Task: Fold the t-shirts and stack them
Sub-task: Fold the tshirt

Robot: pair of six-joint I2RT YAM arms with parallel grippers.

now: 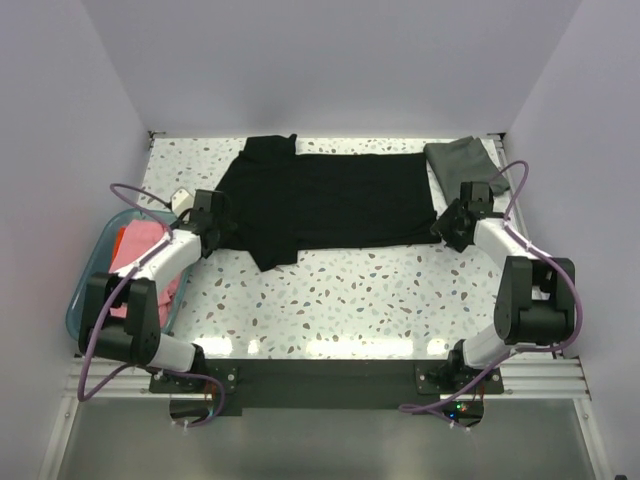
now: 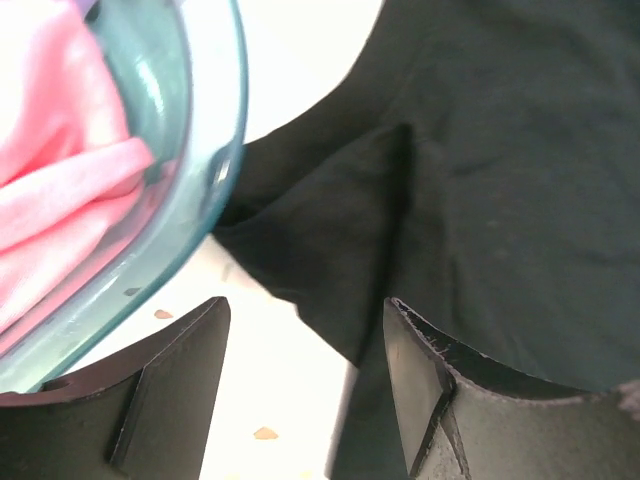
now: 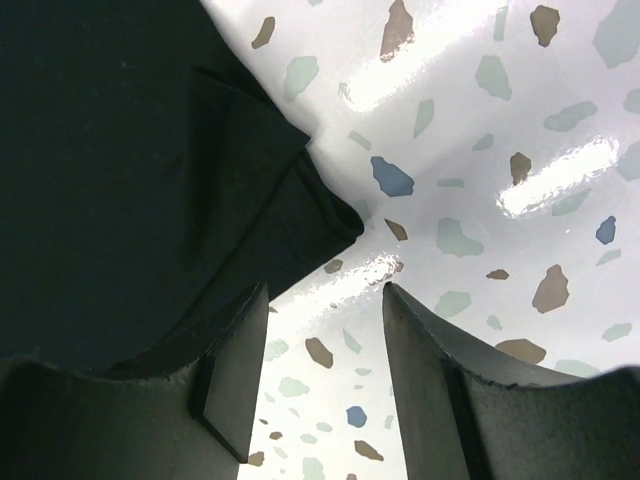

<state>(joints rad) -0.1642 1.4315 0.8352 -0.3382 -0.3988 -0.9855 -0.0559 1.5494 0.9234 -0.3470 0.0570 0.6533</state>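
A large black t-shirt (image 1: 325,200) lies spread flat across the middle of the table, neck end at the left. My left gripper (image 1: 222,232) is open at its left sleeve edge; in the left wrist view the black cloth (image 2: 480,180) lies just ahead of the open fingers (image 2: 425,380). My right gripper (image 1: 447,232) is open at the shirt's near right corner (image 3: 320,215), empty, over bare table. A folded dark grey-green t-shirt (image 1: 462,160) lies at the far right. Pink and orange-red shirts (image 1: 140,250) sit in the tub.
A translucent teal plastic tub (image 1: 88,282) stands at the left table edge; its rim (image 2: 205,170) is close to my left gripper. White walls enclose the speckled table (image 1: 380,290) at the back and sides.
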